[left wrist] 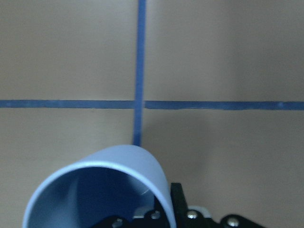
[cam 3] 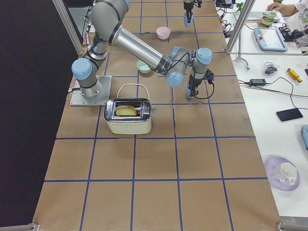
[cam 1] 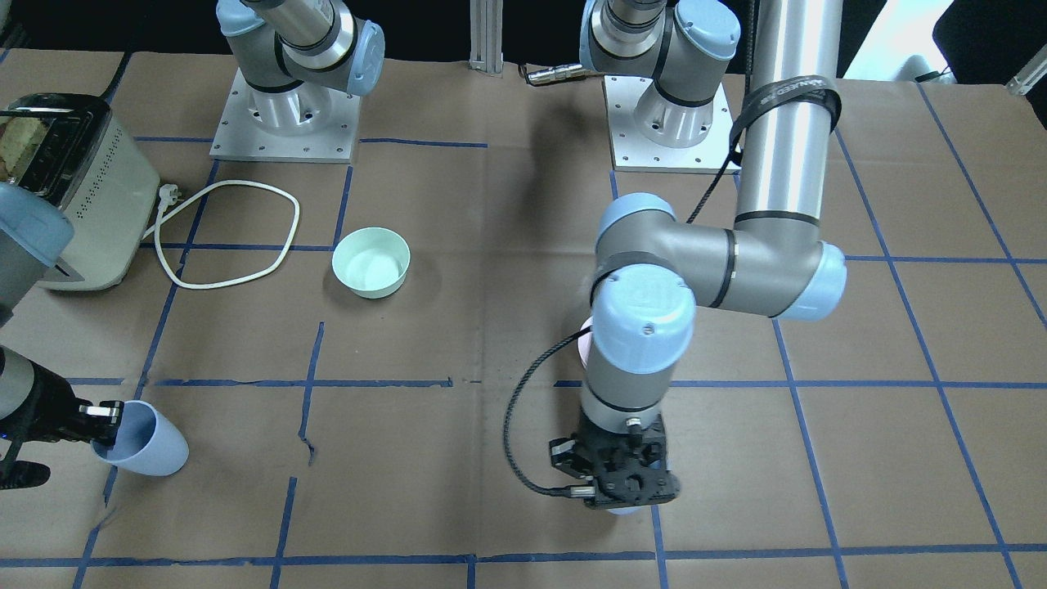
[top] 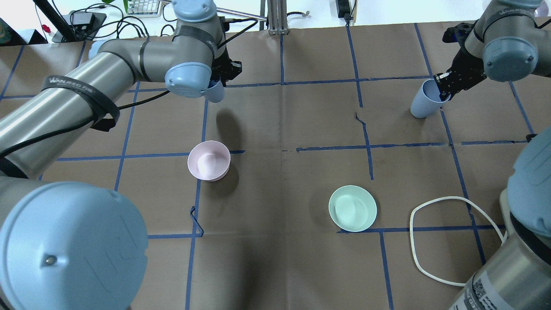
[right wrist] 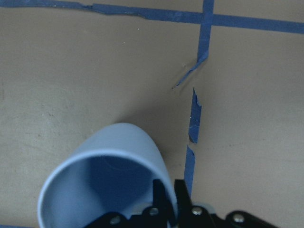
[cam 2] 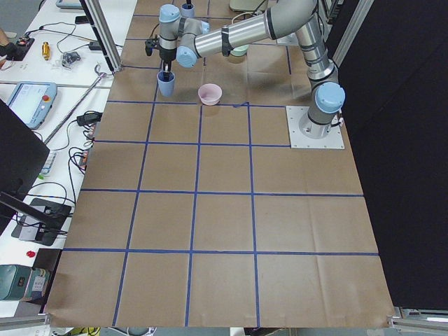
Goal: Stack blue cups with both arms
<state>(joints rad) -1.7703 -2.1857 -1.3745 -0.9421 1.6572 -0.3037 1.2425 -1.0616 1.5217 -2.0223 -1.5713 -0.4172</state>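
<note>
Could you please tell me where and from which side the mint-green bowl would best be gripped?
Probably by the rim, coming straight down from above. The mint-green bowl stands upright with its mouth up and looks too wide to span, so one finger inside the wall and one outside should suit it. The edge facing away from the white cable seems the safer spot.

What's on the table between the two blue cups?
Only brown paper and blue tape, in the overhead view, between the left blue cup and right blue cup. The pink bowl and green bowl sit nearer the robot.
</note>
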